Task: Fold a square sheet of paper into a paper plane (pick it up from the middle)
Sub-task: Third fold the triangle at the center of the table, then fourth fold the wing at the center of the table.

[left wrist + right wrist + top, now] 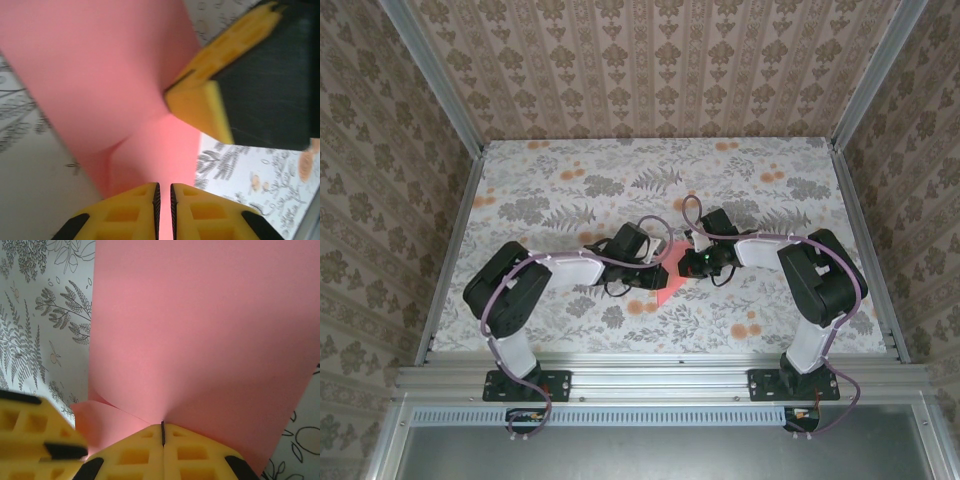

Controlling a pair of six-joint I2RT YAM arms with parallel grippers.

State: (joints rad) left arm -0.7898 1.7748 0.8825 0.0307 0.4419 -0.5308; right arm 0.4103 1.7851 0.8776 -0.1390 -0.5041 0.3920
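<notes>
The tabletop [520,180] is viewed from high above and behind the arm bases [528,383], tilted forward and down. Each wrist view is taken from just behind its own tool, the left tool [163,192] and right tool [163,427], very close to the pink sheet of paper [200,330], which is shared by all three views.

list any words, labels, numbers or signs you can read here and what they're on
None: no readable text in any view.
The pink paper is plain.
The tablecloth and wallpaper carry only flower and leaf patterns.
The left hand and right hand show bare yellow and black plastic, no markings.
</notes>
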